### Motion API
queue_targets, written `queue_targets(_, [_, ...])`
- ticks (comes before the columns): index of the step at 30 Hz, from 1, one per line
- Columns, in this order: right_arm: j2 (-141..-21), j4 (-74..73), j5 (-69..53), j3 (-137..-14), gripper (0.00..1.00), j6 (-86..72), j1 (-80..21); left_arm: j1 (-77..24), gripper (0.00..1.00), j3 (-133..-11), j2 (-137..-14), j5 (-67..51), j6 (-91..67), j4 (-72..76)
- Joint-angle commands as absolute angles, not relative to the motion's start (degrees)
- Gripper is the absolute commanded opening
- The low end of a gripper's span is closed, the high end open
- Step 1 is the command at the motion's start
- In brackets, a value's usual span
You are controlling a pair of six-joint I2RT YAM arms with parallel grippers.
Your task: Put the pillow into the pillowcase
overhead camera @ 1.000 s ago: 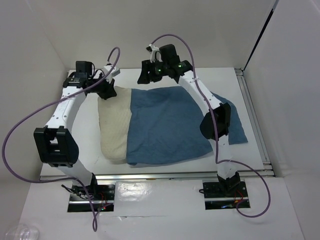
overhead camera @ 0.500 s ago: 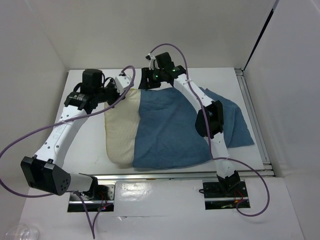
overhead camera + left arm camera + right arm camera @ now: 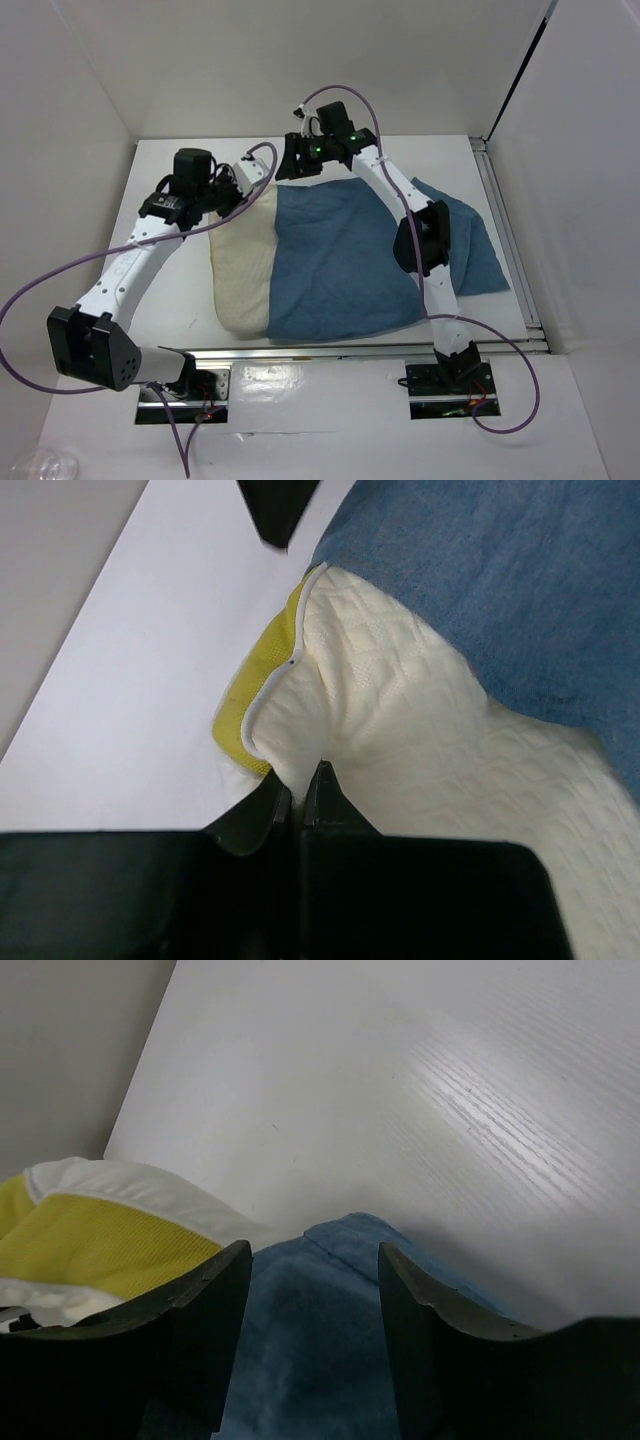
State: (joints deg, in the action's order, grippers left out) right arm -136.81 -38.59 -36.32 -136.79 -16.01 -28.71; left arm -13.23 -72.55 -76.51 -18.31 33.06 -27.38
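Backdrop: white walls box in a white table [image 3: 170,290] on three sides.
Pillow: the cream pillow [image 3: 243,272] lies left of centre. Its right part is tucked inside the blue fabric, while its left strip and far corner are out in the open.
Pillowcase: the wrinkled dusty-blue pillowcase [image 3: 345,255] is spread across the middle and right of the table, its mouth facing left over the pillow.
Left gripper: the left gripper [image 3: 298,783] has its fingers pressed together, pinching the pillow's far-left corner, right beside the white piping and yellow side panel.
Right gripper: the right gripper [image 3: 312,1260] is spread wide at the pillowcase's far-left corner. The blue hem sits between the fingers, and whether they touch it is impossible to tell.
Spacing: both grippers work the far edge, close to each other.
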Motion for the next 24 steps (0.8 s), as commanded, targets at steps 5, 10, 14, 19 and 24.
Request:
queue_targets(5, [-126.93,-38.94,-38.66,-134.22,0.61,-20.21,-25.14,-14.77,0.0,-67.16,-74.18,-13.89,36.04,-18.2])
queue_targets(10, [-125.6,-38.93,-40.78,-131.85,0.61,-20.74,-26.27,-14.77,0.0,-67.15,-74.79,-13.18,35.51,-16.96])
queue_targets(14, [-124.98,-40.16,-41.31,-130.08,0.61,-20.21,-27.5,-14.77,0.0,-68.2,-75.41,-12.66,35.51,-16.96])
queue_targets(19, [-126.2,-42.62,-41.58,-129.19,0.6,-19.69,-28.12,-14.77,0.0,-70.14,-75.94,-12.66,34.98,-16.96])
queue_targets(24, [-129.02,-43.68,-39.9,-132.36,0.59,-19.16,-28.65,-15.29,0.0,-70.75,-75.94,-12.66,34.45,-17.49])
